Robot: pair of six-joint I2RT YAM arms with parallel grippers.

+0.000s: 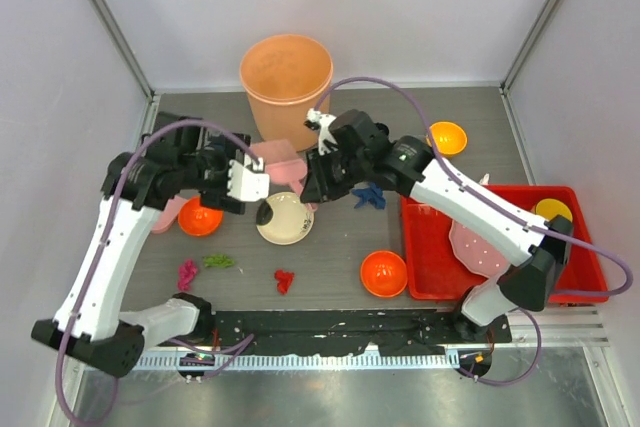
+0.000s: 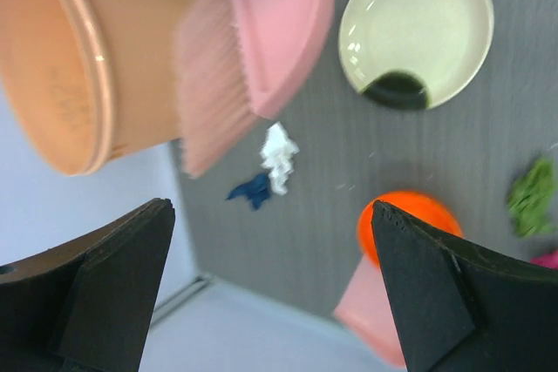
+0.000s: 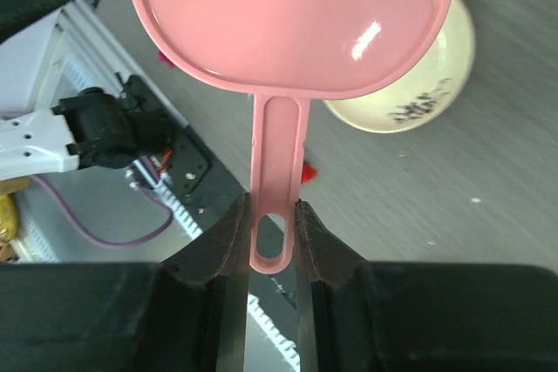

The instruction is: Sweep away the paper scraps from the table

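Note:
Small crumpled paper scraps lie on the dark grey table (image 1: 330, 252): magenta (image 1: 187, 273), green (image 1: 218, 261), red (image 1: 284, 279) and blue (image 1: 368, 195). The left wrist view also shows a white scrap (image 2: 279, 156) touching a blue scrap (image 2: 253, 189) near the bin. My right gripper (image 1: 318, 179) (image 3: 272, 215) is shut on the handle of a pink brush (image 1: 280, 159) (image 3: 292, 23), held above the table in front of the bin, bristles (image 2: 209, 84) pointing away from the handle. My left gripper (image 1: 248, 182) (image 2: 270, 206) hangs open and empty just left of the brush.
An orange bin (image 1: 285, 72) stands at the back centre. A cream plate (image 1: 285, 219) lies below the brush. Orange bowls (image 1: 200, 217) (image 1: 384, 273) (image 1: 447, 137) are spread around. A pink dustpan (image 1: 168, 212) lies at the left. A red tray (image 1: 575, 267) sits at the right.

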